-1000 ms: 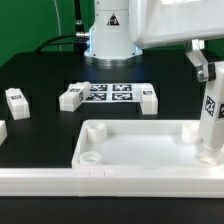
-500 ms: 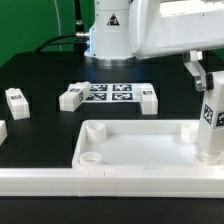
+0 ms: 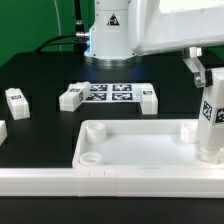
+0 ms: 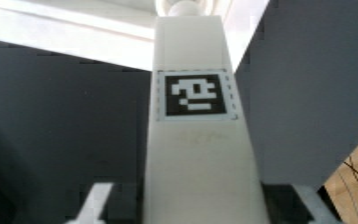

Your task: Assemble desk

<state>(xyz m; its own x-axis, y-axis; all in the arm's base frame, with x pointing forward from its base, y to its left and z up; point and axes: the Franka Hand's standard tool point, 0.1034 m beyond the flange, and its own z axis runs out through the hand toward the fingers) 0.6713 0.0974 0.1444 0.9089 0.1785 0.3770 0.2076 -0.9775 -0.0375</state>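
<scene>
Desk: the hand [image 3: 204, 82] is clenched on the held leg [image 3: 209, 125], gripping the white square post at its upper end. In the wrist view the post runs straight out between the two fingers [image 4: 99, 205], with its fiducial tag [image 4: 195, 97] facing the camera. The held leg stands upright. Its lower end is down at the tabletop [image 3: 140, 148], close to the exterior view's right edge. Whether that end is seated in a socket cannot be told.

The tabletop is a large white tray lying flat on the black counter [image 3: 40, 75] in the foreground of the exterior view, and it is cut off by the picture's right edge. Two round corner sockets show at its end toward the exterior view's left: the far socket [image 3: 97, 128] and the near socket [image 3: 88, 157].

Beyond the tabletop, the marker board [image 3: 110, 93] lies flat on the counter. The left-end leg [image 3: 72, 96] lies just beside the board on the exterior view's left. The right-end leg [image 3: 148, 97] lies just beside it on the exterior view's right. The outlying leg [image 3: 17, 100] lies well apart from the board, farther toward the exterior view's left. A white piece [image 3: 2, 130] is cut off by that same edge and cannot be identified.

The robot base [image 3: 110, 30] stands behind the marker board.
</scene>
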